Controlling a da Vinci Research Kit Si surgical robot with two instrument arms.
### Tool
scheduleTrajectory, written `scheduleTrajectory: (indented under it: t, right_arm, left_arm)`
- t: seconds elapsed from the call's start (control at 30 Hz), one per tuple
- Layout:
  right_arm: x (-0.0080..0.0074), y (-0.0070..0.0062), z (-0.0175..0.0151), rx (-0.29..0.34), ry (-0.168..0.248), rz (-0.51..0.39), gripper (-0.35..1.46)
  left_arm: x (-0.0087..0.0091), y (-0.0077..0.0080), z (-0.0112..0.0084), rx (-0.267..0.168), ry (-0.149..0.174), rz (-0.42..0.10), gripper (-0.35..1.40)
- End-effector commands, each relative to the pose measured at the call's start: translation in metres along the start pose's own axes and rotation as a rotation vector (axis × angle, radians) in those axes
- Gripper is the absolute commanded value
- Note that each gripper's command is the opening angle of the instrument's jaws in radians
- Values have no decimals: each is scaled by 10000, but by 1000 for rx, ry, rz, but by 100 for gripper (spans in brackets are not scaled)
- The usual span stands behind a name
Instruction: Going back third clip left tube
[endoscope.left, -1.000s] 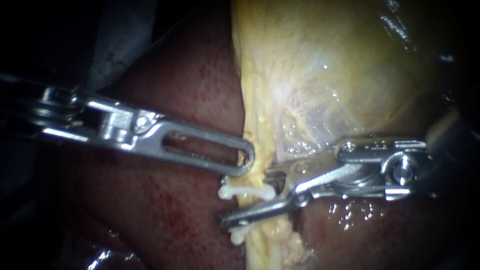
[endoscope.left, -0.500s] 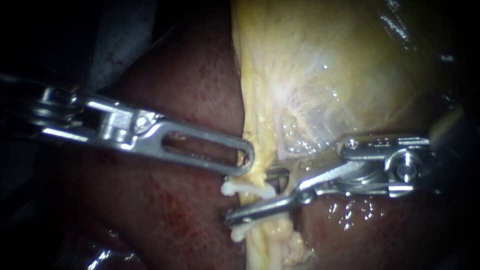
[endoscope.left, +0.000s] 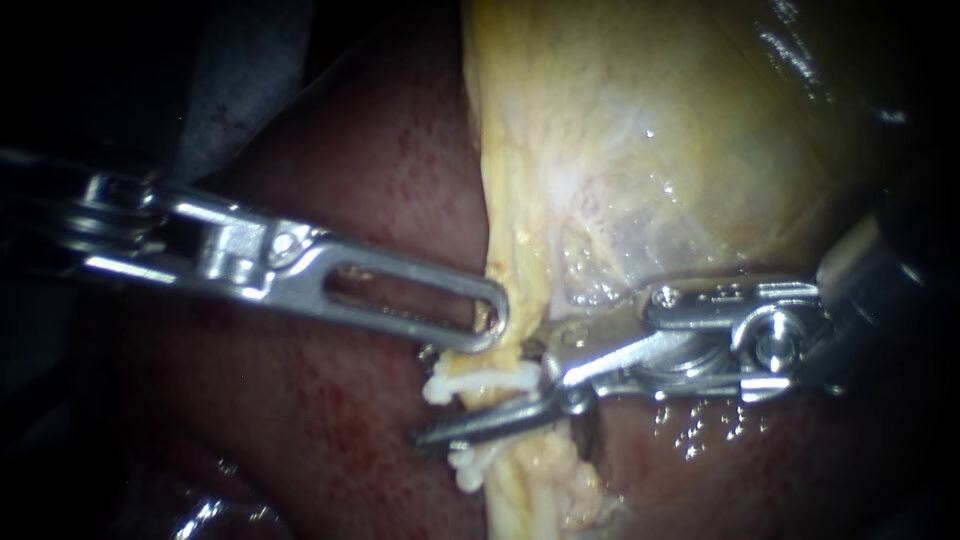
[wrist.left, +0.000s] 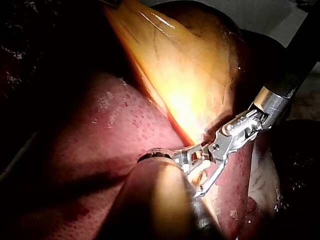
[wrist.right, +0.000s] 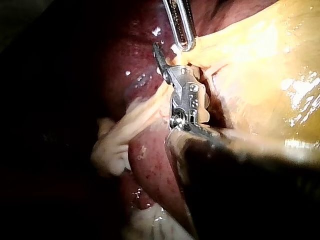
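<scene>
The pale yellow tube (endoscope.left: 520, 470) runs down from the gallbladder (endoscope.left: 640, 150) over the dark red liver (endoscope.left: 330, 440). Two white clips cross it, an upper clip (endoscope.left: 468, 381) and a lower clip (endoscope.left: 468, 468). My right instrument (endoscope.left: 485, 400) comes in from the right with its jaws open astride the tube, around the upper clip. Its lower jaw lies across the front of the tube. My left instrument (endoscope.left: 488, 322) has a windowed jaw and is shut on the yellow tissue just above the upper clip. The right wrist view shows both, the right instrument (wrist.right: 170, 62) and the left instrument's jaw (wrist.right: 182, 27).
The liver (wrist.left: 100, 140) fills the left and lower parts of the scene. The gallbladder (wrist.left: 190, 75) is stretched taut away from the tube. Loose pale tissue lies beside the tube, below my right instrument's jaws.
My right instrument has moved left along its shaft, so its open jaws reach further across the tube. The clips and tube have shifted slightly left with it. The left instrument has held still.
</scene>
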Motion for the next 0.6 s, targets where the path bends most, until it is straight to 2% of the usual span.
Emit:
scheduleTrajectory:
  t: [0.03,0.23,0.6]
  right_arm:
    - [0,0,0,1,1,3,53]
    - [-1,-2,-7,7,-1,3,53]
    - [5,1,-53,-15,19,12,53]
  left_arm:
    - [0,0,0,0,0,0,-35]
    - [0,0,0,0,0,0,-35]
    - [0,0,0,0,0,0,-35]
